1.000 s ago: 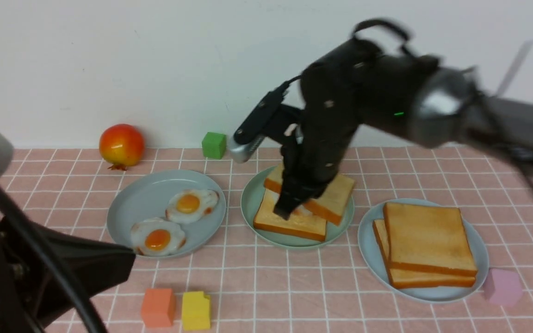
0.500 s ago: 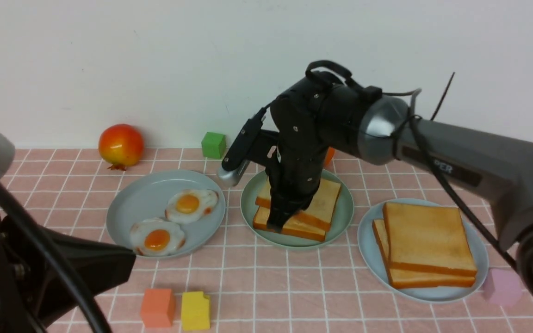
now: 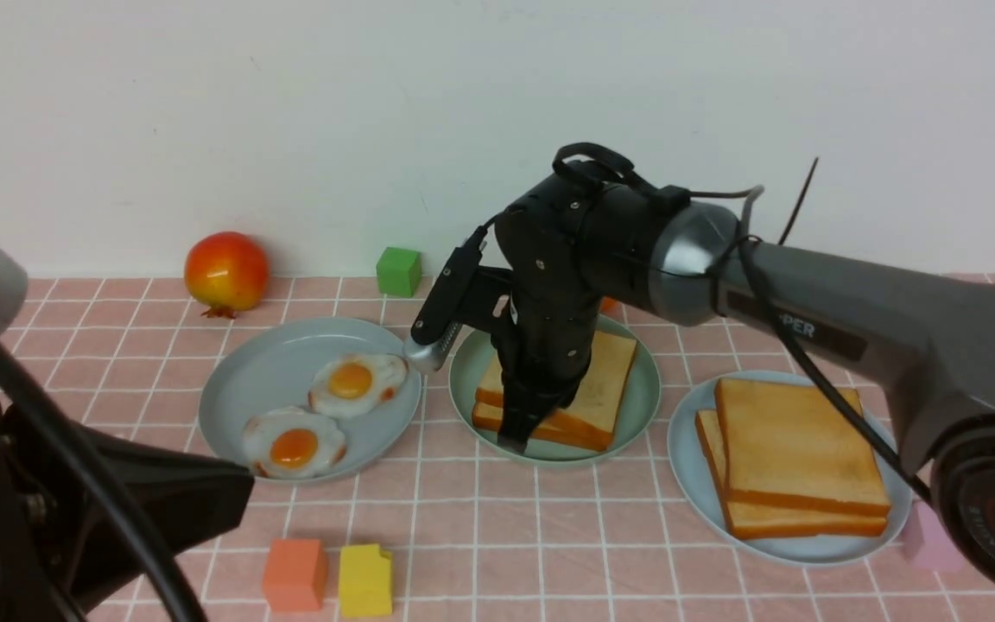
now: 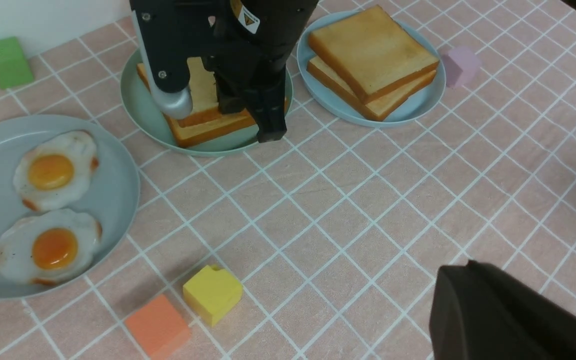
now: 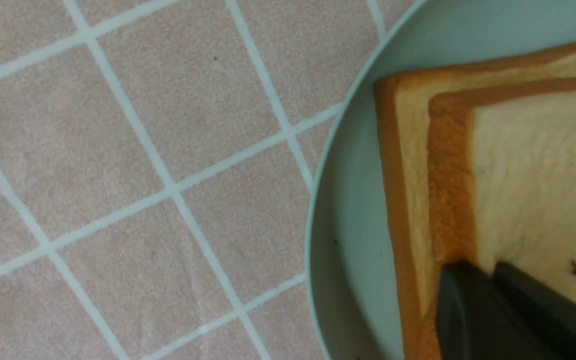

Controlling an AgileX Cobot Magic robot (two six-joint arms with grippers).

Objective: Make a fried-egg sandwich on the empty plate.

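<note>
Toast is all that shows of the fried-egg sandwich (image 3: 610, 380): two square slices, pale golden on the face with darker orange-brown crusts, lying flat one on the other; the upper slice sits a little askew, so a narrow strip of the lower one's face and crust shows along the two edges that meet at the near-left corner; no egg can be seen between them in any view. The stack rests on the empty plate (image 3: 465, 384), a round, shallow, matte teal-green dish with a raised rim, in the middle of the pink checked cloth (image 3: 549, 536); bare plate shows round the bread.

The right gripper (image 3: 516, 439) points steeply down at the stack's near-left corner; in the right wrist view its dark fingers (image 5: 468, 315) lie close side by side with only a thin slit between them, over the upper slice's crust and face; whether they pinch the bread or merely rest on it I cannot tell. The left gripper (image 4: 503, 310) shows only as a dark bulk at the near side, well apart from the plates; it is shut on nothing.

To the left stands a grey-blue plate (image 3: 243, 380) with two fried eggs (image 3: 358, 383); to the right a second pale plate (image 3: 893, 462) bears two more stacked toast slices (image 3: 795, 441).
</note>
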